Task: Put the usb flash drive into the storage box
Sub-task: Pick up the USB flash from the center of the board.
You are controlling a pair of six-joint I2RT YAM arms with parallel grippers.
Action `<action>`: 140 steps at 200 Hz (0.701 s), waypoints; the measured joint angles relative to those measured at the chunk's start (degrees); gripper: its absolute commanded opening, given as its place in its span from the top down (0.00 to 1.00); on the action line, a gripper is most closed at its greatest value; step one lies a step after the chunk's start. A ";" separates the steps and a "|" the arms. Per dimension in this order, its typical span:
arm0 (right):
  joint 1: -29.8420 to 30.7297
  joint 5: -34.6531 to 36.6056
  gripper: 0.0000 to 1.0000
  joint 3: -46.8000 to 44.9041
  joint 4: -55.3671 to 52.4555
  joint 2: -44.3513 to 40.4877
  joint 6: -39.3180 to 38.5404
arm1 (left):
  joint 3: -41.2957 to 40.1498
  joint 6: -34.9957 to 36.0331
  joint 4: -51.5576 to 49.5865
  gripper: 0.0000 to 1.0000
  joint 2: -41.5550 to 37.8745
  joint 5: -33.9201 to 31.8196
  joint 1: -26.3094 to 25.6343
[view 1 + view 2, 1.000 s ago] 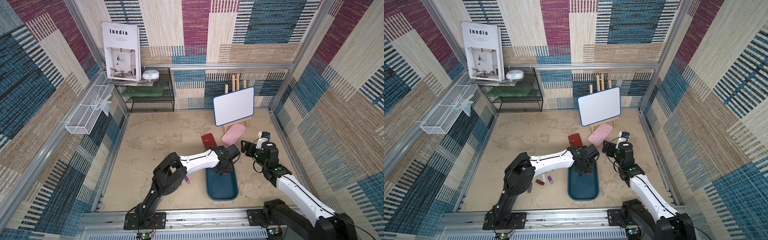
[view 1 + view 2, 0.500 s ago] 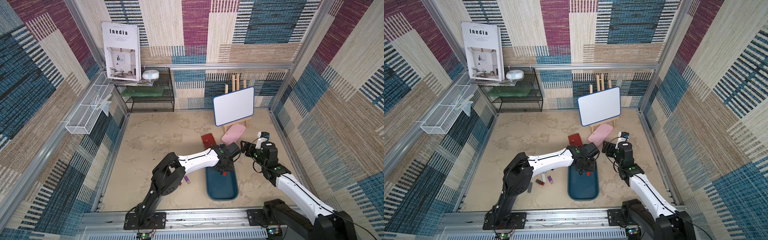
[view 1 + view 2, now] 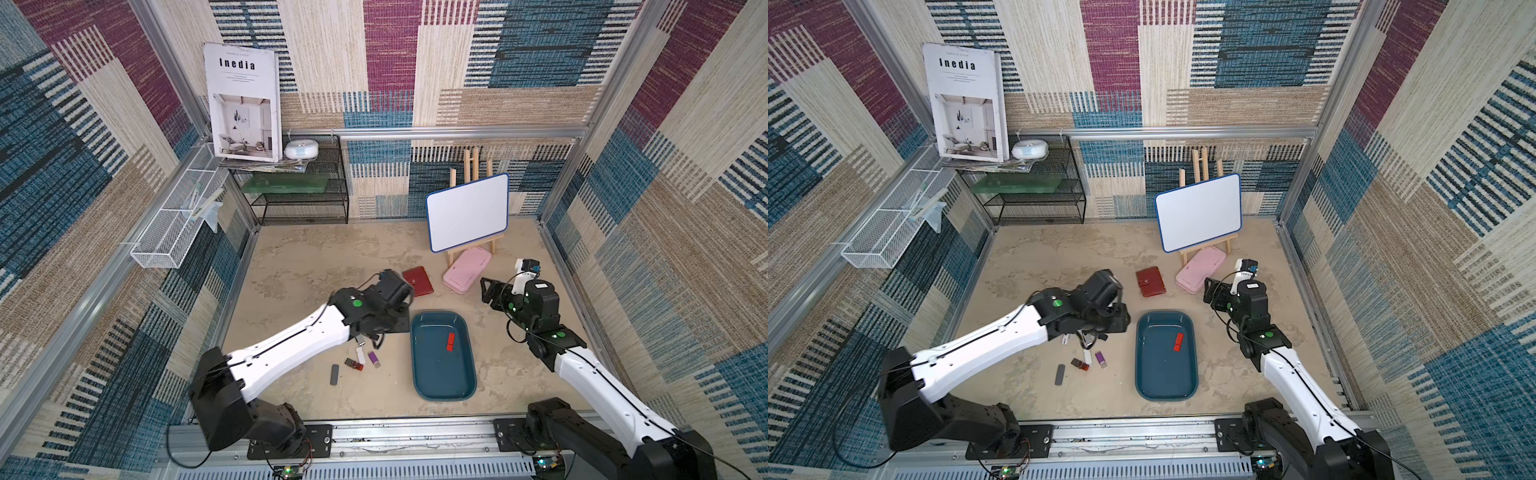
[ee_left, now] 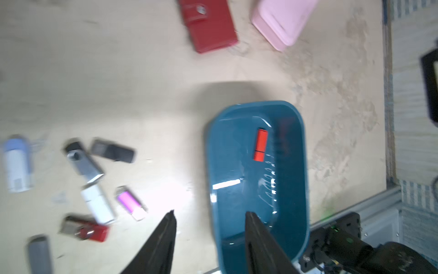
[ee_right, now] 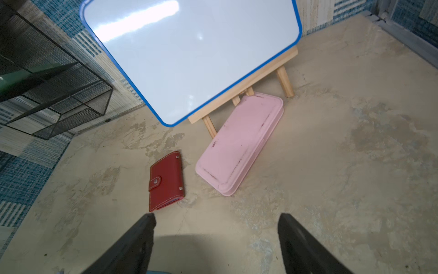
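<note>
In both top views the storage box [image 3: 440, 374] sits lower centre on the worktop [image 3: 316, 266]. One red usb flash drive [image 3: 450, 342] lies inside its upper half, and the loose drives [image 3: 360, 355] are scattered just left of it.

Left wrist view: the left gripper [image 4: 210, 214] is partly open and empty, above the box's rim.

Right wrist view: the right gripper [image 5: 216, 217] gapes wide, holding nothing.

The drives are probably light, rigid and slick, so pinch one across its long flat sides.

Storage box [image 3: 442, 386]: glossy dark teal-blue.
USB flash drive [image 3: 450, 342]: bright orange-red.
Wallet [image 3: 1150, 282]: dark red, pale stitching.
Case [image 3: 466, 270]: pale pink, dark scuffs.
Whiteboard [image 3: 467, 212]: white, blue rim.
Walls [image 3: 390, 50]: woven patchwork, blue, magenta, beige, striped.
Floor [image 3: 316, 266]: mottled sand.
</note>
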 measured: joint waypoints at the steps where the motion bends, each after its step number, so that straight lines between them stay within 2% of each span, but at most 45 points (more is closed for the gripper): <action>1: 0.17 -0.15 0.22 0.44 -0.17 0.02 -0.04 | -0.39 0.11 -0.17 0.45 -0.59 0.00 0.50; 19: 2.67 -1.40 0.25 4.90 -2.67 0.85 -0.13 | -5.42 2.43 -4.35 0.41 -10.19 -0.50 8.68; 40: 9.01 -2.67 0.29 9.66 -5.99 3.30 0.74 | -6.32 6.23 -9.60 0.41 -17.66 -0.31 17.05; 59: 16.72 -3.39 0.32 13.51 -8.81 7.72 3.17 | -5.03 9.79 -13.55 0.41 -20.65 -0.09 23.23; 96: 34.25 -3.54 0.36 22.88 -13.38 21.59 8.09 | -5.79 16.76 -16.87 0.42 -23.87 1.05 35.87; 111: 38.86 -3.56 0.38 26.05 -14.36 26.99 8.92 | -7.04 18.53 -17.68 0.42 -23.85 2.47 39.28; 140: 44.94 -1.73 0.42 34.16 -18.45 38.05 7.91 | -8.26 20.52 -17.16 0.42 -24.63 5.40 41.44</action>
